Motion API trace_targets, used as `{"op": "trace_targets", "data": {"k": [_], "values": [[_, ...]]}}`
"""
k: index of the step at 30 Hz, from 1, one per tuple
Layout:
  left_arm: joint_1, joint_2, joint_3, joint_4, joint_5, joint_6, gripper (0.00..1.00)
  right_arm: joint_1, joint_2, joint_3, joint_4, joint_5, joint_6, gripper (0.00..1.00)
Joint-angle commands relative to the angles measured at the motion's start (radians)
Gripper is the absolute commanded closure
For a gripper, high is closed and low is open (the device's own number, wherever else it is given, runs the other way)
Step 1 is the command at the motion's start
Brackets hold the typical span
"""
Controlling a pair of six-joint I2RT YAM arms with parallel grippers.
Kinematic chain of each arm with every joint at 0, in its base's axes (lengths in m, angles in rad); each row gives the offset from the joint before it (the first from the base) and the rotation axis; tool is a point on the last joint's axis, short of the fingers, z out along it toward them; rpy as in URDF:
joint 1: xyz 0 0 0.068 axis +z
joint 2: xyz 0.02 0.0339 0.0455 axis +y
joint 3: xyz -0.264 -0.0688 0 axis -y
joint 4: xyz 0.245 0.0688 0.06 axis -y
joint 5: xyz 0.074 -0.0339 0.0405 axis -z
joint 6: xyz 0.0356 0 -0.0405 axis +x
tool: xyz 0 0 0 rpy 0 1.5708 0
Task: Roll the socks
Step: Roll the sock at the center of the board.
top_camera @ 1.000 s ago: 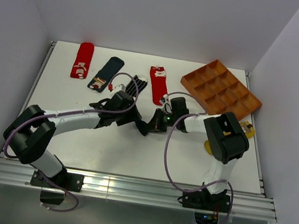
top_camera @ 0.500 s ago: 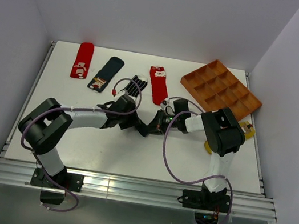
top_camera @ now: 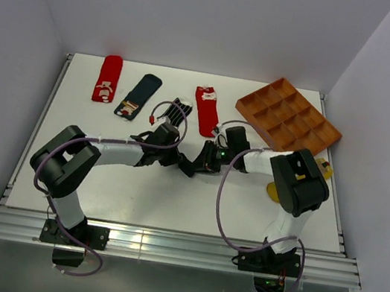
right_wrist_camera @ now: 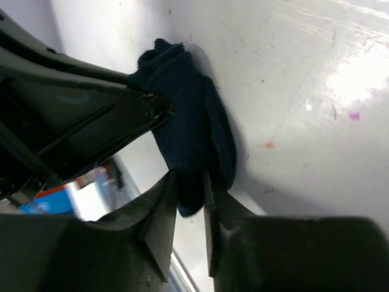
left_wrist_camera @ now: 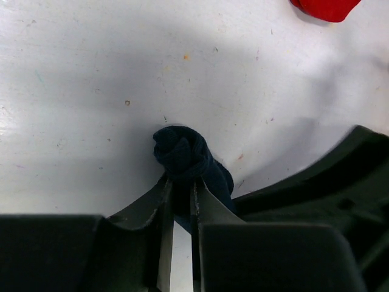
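Left wrist view.

A: Where is the navy sock (left_wrist_camera: 182, 152) relative to the left gripper (left_wrist_camera: 179, 190)?

B: It lies bunched into a small roll on the table (left_wrist_camera: 91, 91), right at the fingertips. The two fingers are drawn close together and pinch its near end between them.

A: And in the right wrist view?

B: The sock's other end sits in the narrow gap of the right gripper (right_wrist_camera: 189, 196), and both fingers touch the fabric. Whether they clamp it cannot be told. The left gripper's tip meets the sock from the opposite side.

A: How do the arms stand in the top view?

B: Both reach inward from their bases to the middle of the table. The grippers face each other, tip to tip, with the dark sock between them.

A: What lies beyond?

B: A yellow sock is partly hidden under the right arm (top_camera: 272, 193). Along the far edge, flat, lie a red sock (top_camera: 206, 110), a striped sock (top_camera: 179, 108), a patch sock (top_camera: 138, 95) and a second red sock (top_camera: 106, 77). A tray (top_camera: 289, 115) with compartments sits at the far right.
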Motion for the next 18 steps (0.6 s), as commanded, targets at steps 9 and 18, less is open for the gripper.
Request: {"op": "trace_targets", "data": {"k": [9,18], "values": [[-0.004,0.032,0.050,-0.104,-0.017,0.058,0.95,0.226,-0.368,-0.004,-0.239,0.690,-0.346,0.59],[-0.005,0.036,0.079,-0.132,-0.005,0.078,0.95,0.401,-0.341,-0.010,-0.198,0.893,-0.467,0.54]]}}
